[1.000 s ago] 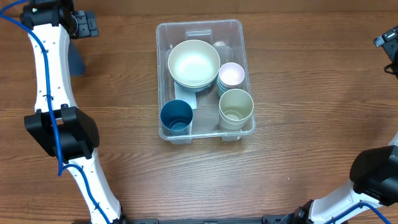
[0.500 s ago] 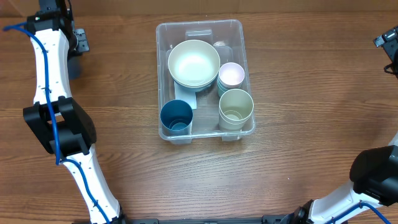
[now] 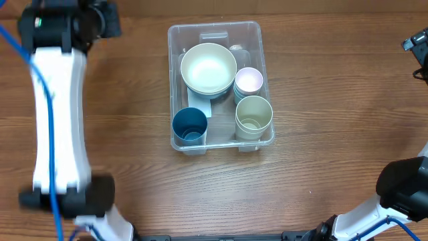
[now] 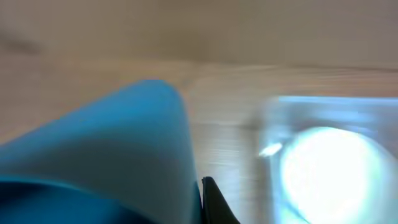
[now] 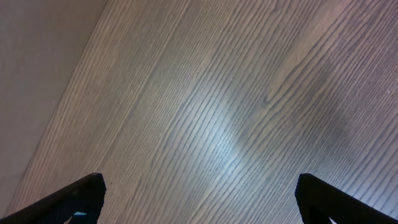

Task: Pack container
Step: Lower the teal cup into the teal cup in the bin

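Overhead first. My left gripper was up high and smeared with motion, so from here I couldn't tell how its jaws stood. The container sat on the table, off to that gripper's right and a little back toward the arm's base. Its long axis ran fore-and-aft, so one long wall faced the gripper. The left hand was clearly nearer to it than the right arm, whose end sat well apart at the far edge.

Count inside: one container, one big pale bowl and three cups. Those were a pink cup touching the bowl's side, a pale green cup and a blue cup. The pink one may have been nested on others, but I couldn't say.

Left wrist camera was all blur. One blue item filled the lower left, right against the one dark finger I could see. I judged the jaws were pinching it, though its shape was too soft to name. The container showed ahead and right of that finger, with the bowl a white glow in it. To my eye the next move was a carry rightward, over the near long wall.

Right wrist camera: the right gripper had its jaws spread wide with nothing between them, over bare wood. No container showed there.
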Robot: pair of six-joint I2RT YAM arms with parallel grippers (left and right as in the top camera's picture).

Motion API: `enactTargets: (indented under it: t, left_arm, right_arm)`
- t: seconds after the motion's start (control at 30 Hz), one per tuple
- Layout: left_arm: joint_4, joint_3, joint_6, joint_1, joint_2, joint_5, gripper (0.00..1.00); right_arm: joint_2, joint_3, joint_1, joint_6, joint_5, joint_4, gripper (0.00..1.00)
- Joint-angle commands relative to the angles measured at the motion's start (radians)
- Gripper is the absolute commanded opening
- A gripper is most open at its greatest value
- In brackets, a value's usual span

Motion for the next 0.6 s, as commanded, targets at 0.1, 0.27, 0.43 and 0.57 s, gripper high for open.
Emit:
enactTargets:
  t: [0.1, 0.27, 0.43, 0.57]
  left_arm:
    - [-0.291, 0.015, 0.013, -0.402, -0.211, 0.087, 0.04]
    - [-0.465, 0.014, 0.040, -0.577, -0.185, 0.084, 0.04]
    - [-0.470, -0.016, -0.011, -0.585, -0.173, 0.089, 0.04]
    - [-0.470, -0.141, -0.033, -0.585, -0.173, 0.089, 0.04]
  right_arm:
    - [-0.025, 0.021, -0.002, 0.008, 0.008, 0.005, 1.00]
    - [-0.025, 0.021, -0.002, 0.008, 0.008, 0.005, 1.00]
    - [-0.025, 0.021, -0.002, 0.008, 0.008, 0.005, 1.00]
    - [-0.025, 0.021, -0.002, 0.008, 0.008, 0.005, 1.00]
